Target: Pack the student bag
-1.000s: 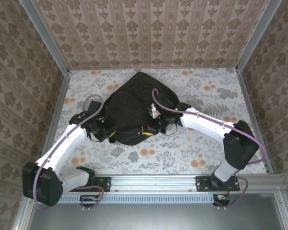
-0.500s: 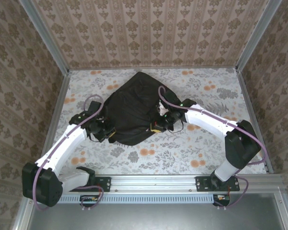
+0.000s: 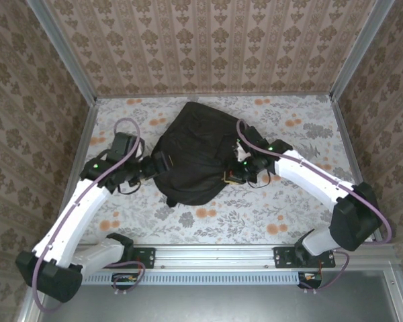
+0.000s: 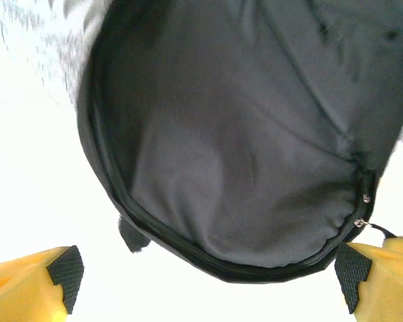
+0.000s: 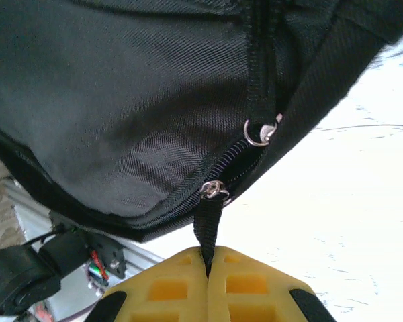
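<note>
1. student bag (image 3: 195,151) lies slumped mid-table (image 3: 208,221), between the two arms.
2. right gripper (image 5: 208,268) is pinched tight on the black zipper tab (image 5: 207,225), with the slider (image 5: 215,190) just above it.
3. left gripper (image 4: 209,272) stands wide apart with nothing in it, just short of the bag's rounded edge.
4. for the zip pull i'd draw the tab along the line of the zipper (image 5: 168,213), not away from the cloth. i'd also set the left jaws on the fabric beforehand so the bag doesn't slide along.
5. contents: the zipper looks open a little between its two sliders from the right wrist view, though i can't be sure. nothing inside is visible to me.
</note>
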